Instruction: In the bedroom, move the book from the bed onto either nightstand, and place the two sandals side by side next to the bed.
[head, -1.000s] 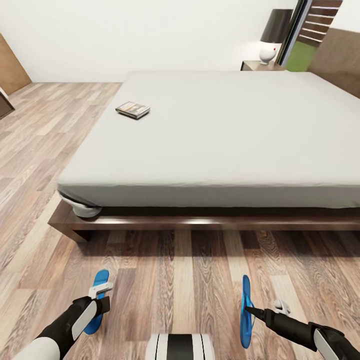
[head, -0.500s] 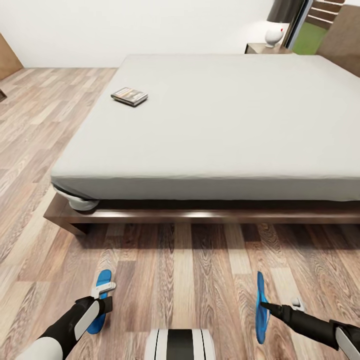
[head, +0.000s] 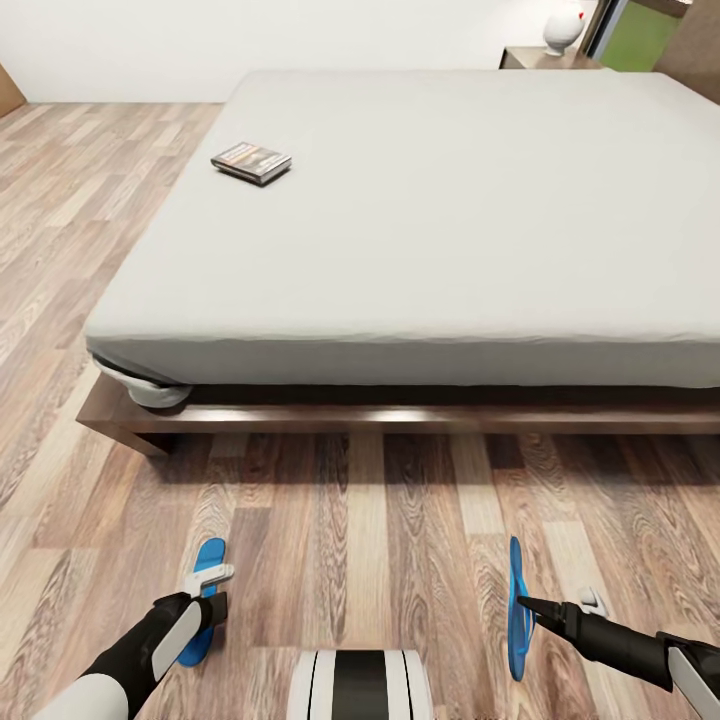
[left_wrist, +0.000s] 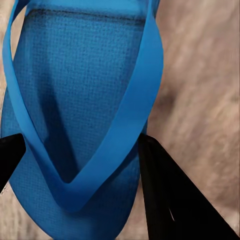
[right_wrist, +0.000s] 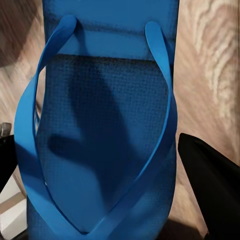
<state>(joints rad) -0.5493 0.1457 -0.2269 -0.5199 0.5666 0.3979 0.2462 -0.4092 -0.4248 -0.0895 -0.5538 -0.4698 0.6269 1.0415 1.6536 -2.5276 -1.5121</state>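
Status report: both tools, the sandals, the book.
Left tool shut on left sandal; right tool shut on right sandal, held on edge. Book on bed. Nothing in the way.

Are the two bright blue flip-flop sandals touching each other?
Apart. The head view shows the left gripper's bright blue flip-flop sandal and the right gripper's sandal with a wide stretch of bare wood-plank floor between them.

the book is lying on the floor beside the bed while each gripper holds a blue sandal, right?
Not quite: the head view shows the book lying on the bed, on its mattress. The rest holds: the left gripper and right gripper each hold a blue sandal.
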